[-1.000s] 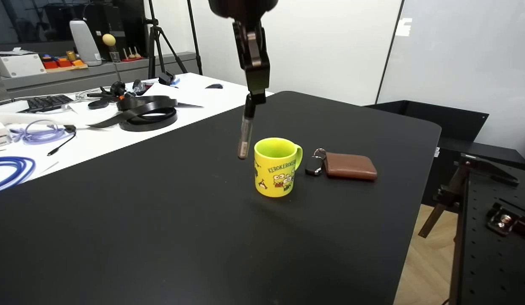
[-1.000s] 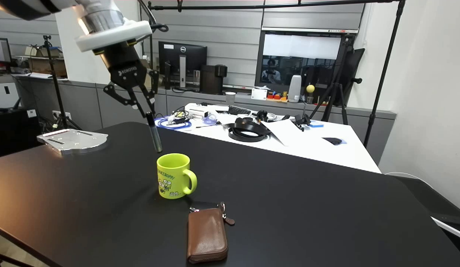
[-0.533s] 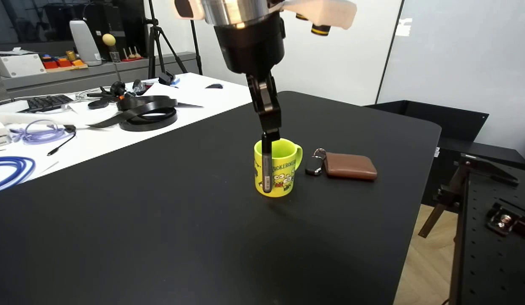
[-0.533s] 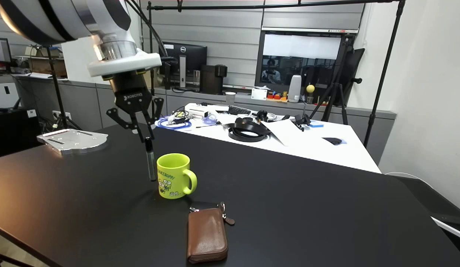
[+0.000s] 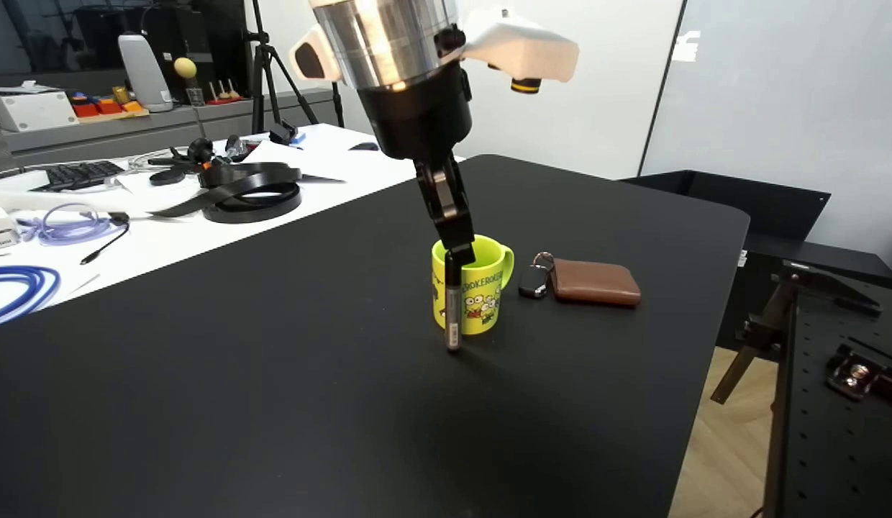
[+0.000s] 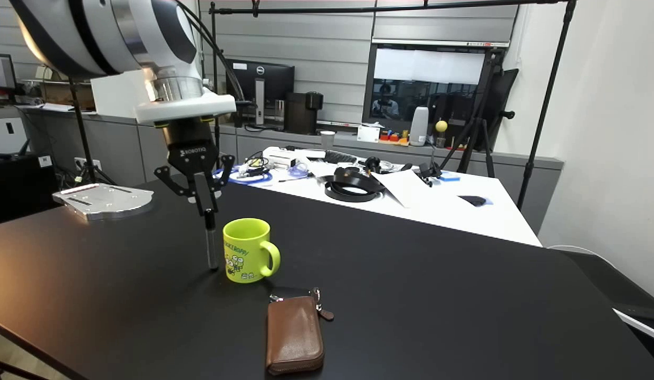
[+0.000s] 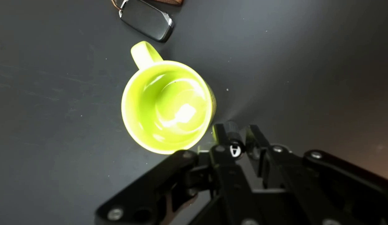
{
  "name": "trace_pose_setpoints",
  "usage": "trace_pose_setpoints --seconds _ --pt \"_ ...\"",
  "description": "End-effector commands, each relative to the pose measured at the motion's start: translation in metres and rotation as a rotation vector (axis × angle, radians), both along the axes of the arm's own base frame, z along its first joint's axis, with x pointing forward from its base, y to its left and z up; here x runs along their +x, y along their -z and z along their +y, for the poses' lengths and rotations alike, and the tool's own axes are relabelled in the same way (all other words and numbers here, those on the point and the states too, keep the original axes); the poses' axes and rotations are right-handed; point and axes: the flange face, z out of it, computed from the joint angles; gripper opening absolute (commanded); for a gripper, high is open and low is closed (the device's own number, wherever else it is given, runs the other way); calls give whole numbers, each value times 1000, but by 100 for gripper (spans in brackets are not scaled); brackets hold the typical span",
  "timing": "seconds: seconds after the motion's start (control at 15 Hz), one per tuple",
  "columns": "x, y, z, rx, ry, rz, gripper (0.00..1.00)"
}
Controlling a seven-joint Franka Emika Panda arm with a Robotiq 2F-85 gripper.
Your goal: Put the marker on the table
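Observation:
The slim dark marker [image 5: 453, 316] stands nearly upright beside the yellow-green mug [image 5: 482, 288]. It also shows in an exterior view [image 6: 212, 248] and, seen from its cap end, in the wrist view [image 7: 235, 149]. My gripper [image 6: 209, 212] is shut on the marker's upper end; in the wrist view its fingers [image 7: 236, 132] lie on either side of the cap. The marker's lower end is at or just above the black table [image 5: 273, 403]; I cannot tell whether it touches. The marker is close to the mug but appears apart from it.
A black car key [image 5: 534, 280] and a brown wallet [image 5: 595, 282] lie beyond the mug. A silver metal plate [image 6: 105, 200] sits at the table's far corner. A white desk [image 6: 459, 211] with cables and straps adjoins the table.
My gripper has come down with the marker, from above and beside the mug to close over the table. The marker has turned from tilted to nearly upright. The mug, key and wallet have not moved.

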Motion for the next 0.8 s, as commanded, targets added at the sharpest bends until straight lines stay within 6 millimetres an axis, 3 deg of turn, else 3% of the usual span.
trace_pose_setpoints --seconds 0.0,0.07,0.53,0.73 --pt "14 7 -4 -5 24 45 47" --pt "16 8 -5 -9 29 50 48" --pt "22 12 -8 -16 34 72 95" --pt "22 8 -7 -18 31 60 100"
